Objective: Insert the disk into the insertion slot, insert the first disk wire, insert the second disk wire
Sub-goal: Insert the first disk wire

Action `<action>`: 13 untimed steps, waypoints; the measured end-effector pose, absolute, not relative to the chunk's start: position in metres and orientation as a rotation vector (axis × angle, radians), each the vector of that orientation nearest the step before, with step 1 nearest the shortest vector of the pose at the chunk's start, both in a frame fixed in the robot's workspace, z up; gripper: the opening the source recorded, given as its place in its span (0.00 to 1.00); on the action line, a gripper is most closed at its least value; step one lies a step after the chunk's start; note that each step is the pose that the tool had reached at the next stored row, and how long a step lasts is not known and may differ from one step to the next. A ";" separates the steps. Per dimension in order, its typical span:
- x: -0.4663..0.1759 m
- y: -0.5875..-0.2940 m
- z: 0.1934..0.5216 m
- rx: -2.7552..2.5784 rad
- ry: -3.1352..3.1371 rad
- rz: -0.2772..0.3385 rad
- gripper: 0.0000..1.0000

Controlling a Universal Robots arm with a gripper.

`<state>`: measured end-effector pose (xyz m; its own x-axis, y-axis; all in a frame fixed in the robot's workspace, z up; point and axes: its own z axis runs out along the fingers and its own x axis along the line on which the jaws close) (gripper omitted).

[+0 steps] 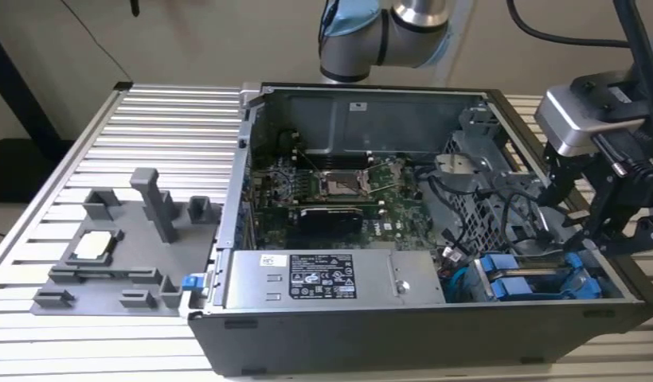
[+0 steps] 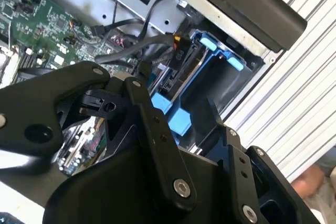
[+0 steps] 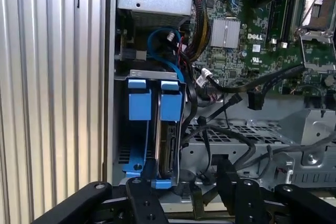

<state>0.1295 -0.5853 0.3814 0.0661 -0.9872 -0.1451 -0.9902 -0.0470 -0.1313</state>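
Note:
The disk stands on edge in its blue carrier inside the insertion slot, the dark metal cage at the case's corner. A second blue carrier sits beside it. In the exterior view the blue carriers show at the case's near corner on the exterior view's right. My gripper hangs just above that corner, open, with nothing between its fingers. Black wires lie loose across the perforated metal next to the cage, one ending in a black plug. In the second wrist view the gripper is over the blue carrier.
The open computer case lies on a slatted metal table. A grey box with a sticker fills the near side, and the green board is behind it. A grey fixture stands at the exterior view's left.

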 end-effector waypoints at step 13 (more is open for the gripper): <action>0.149 -0.585 0.381 -2.149 2.016 0.027 0.58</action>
